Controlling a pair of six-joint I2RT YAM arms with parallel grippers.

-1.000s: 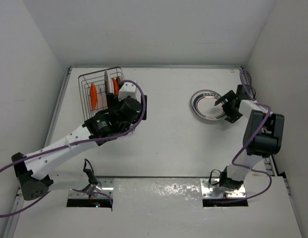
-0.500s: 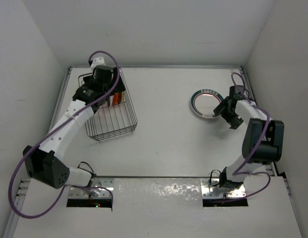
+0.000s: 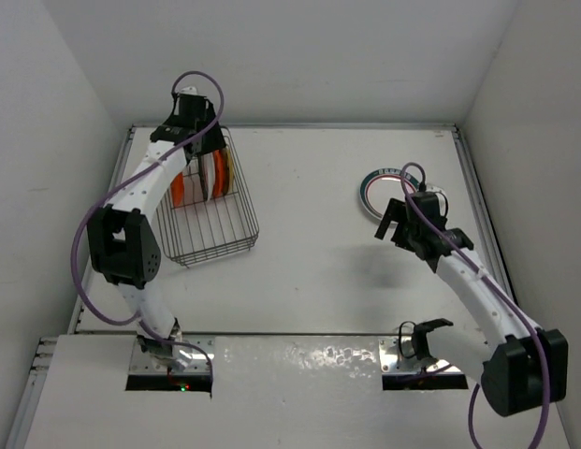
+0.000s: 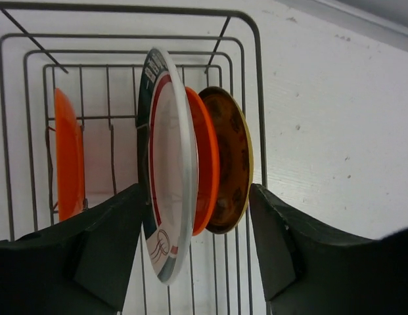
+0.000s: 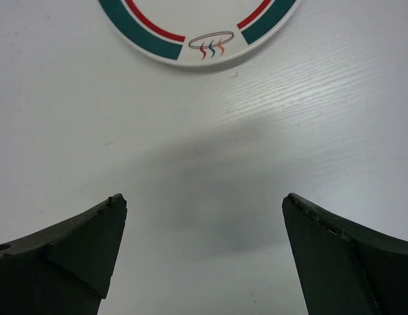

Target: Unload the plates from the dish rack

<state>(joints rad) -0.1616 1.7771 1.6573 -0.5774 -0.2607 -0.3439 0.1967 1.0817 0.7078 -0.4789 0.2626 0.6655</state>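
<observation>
The dark wire dish rack (image 3: 215, 234) stands at the far left of the table. In the left wrist view it (image 4: 255, 79) holds a white plate with a green and red rim (image 4: 169, 164), an orange plate (image 4: 207, 161) behind it, a brownish plate with a yellow edge (image 4: 231, 161), and a separate orange plate (image 4: 68, 157) at the left. My left gripper (image 4: 197, 243) is open, with its jaws on either side of the three grouped plates. Another white rimmed plate (image 3: 376, 181) lies flat on the table at the right (image 5: 197, 33). My right gripper (image 5: 204, 200) is open and empty, just short of that plate.
White walls enclose the table on the left, far and right sides. The left arm (image 3: 145, 192) stretches along the rack's left side. The right arm (image 3: 477, 281) runs along the right side of the table.
The left arm swung from the rack's right side to the rack's far end and now straddles the plates. The right gripper drew back from the flat plate towards the near side.
</observation>
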